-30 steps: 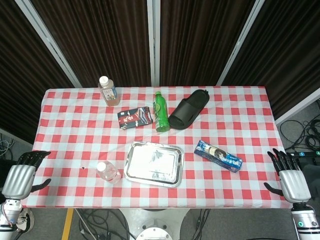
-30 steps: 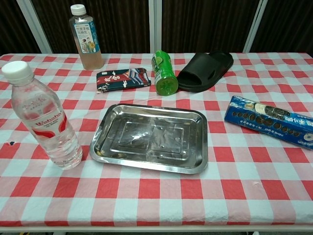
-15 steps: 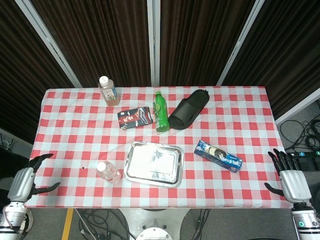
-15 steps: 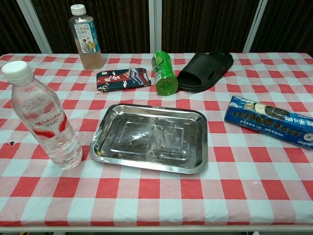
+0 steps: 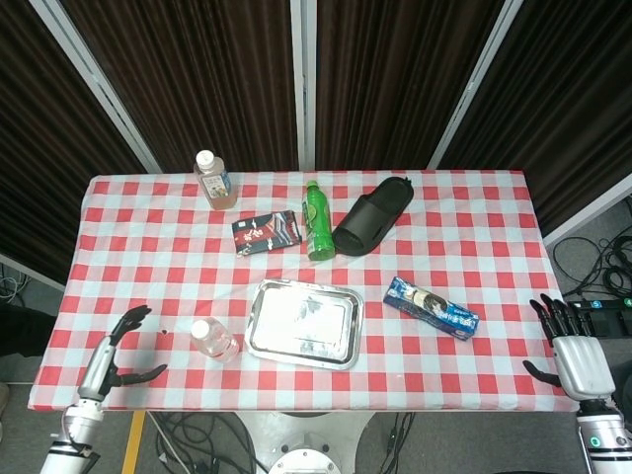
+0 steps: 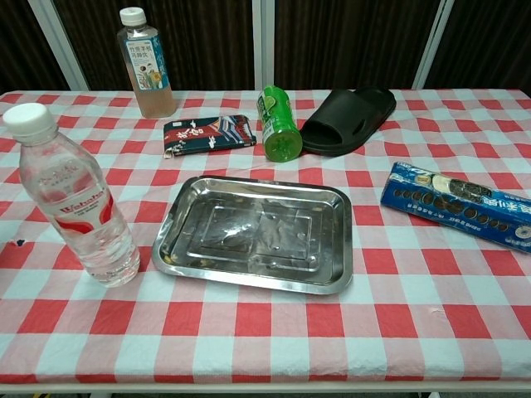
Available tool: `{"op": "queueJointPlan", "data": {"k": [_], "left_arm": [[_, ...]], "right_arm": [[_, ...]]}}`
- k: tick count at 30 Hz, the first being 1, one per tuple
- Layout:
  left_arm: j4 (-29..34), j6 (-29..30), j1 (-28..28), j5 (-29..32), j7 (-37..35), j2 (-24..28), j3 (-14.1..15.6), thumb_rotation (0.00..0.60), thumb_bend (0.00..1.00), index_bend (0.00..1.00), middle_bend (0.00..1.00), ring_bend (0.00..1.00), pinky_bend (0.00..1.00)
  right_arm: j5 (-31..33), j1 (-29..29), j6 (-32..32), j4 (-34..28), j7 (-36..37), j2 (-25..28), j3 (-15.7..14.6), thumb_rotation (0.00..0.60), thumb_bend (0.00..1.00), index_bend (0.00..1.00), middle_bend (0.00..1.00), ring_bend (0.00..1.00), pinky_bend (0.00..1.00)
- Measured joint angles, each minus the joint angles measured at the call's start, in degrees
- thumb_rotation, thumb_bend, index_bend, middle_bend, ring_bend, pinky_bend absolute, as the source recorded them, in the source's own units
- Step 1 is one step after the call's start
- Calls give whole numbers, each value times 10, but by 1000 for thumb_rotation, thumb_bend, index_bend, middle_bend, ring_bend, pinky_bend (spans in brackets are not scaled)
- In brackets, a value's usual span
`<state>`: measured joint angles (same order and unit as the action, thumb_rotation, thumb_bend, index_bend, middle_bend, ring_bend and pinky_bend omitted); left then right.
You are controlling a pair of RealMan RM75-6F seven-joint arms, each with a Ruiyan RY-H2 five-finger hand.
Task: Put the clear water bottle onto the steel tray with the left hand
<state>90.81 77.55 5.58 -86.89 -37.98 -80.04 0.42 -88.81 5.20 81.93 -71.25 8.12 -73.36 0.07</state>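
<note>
- The left robot hand has swung in from beyond the table's edge and now hangs over the near-left corner of the table, fingers spread, thumb apart, holding nothing.
- It sits well left of the steel tray, with the clear water bottle standing between the two.
- The bottle is upright on the checked cloth, white cap on, just beside the tray's left rim and not touching it; in the chest view it has not shifted at all.
- So the reach is under way, but the grasp is not yet made.
- The right robot hand hangs off the table's right edge, far right of the tray, fingers apart, empty and idle.
- Behind the tray lie a green bottle, a black slipper and a dark packet; a blue biscuit pack lies to the tray's right.
</note>
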Motion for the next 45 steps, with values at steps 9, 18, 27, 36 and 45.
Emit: {"op": "queueJointPlan", "data": {"k": [9, 18, 27, 36, 45], "left_arm": [[6, -7, 18, -13, 13, -33, -3, 600, 26, 182, 247, 180, 187], [-3, -20, 30, -15, -6, -52, 2, 600, 26, 182, 248, 180, 187], [-9, -29, 44, -18, -15, -67, 2, 600, 26, 182, 250, 180, 187], [-15, -37, 60, -13, -19, -80, -8, 600, 26, 182, 254, 180, 187], [-9, -54, 76, -6, -32, -83, -12, 600, 73, 200, 280, 181, 191]], "right_arm": [[12, 1, -8, 1, 8, 1, 6, 600, 92, 0, 0, 0, 0], [16, 1, -11, 2, 10, 2, 8, 600, 91, 0, 0, 0, 0], [16, 1, -8, 4, 11, 1, 9, 600, 92, 0, 0, 0, 0], [18, 1, -10, 5, 13, 2, 10, 600, 92, 0, 0, 0, 0], [20, 1, -11, 7, 13, 1, 11, 600, 92, 0, 0, 0, 0]]}}
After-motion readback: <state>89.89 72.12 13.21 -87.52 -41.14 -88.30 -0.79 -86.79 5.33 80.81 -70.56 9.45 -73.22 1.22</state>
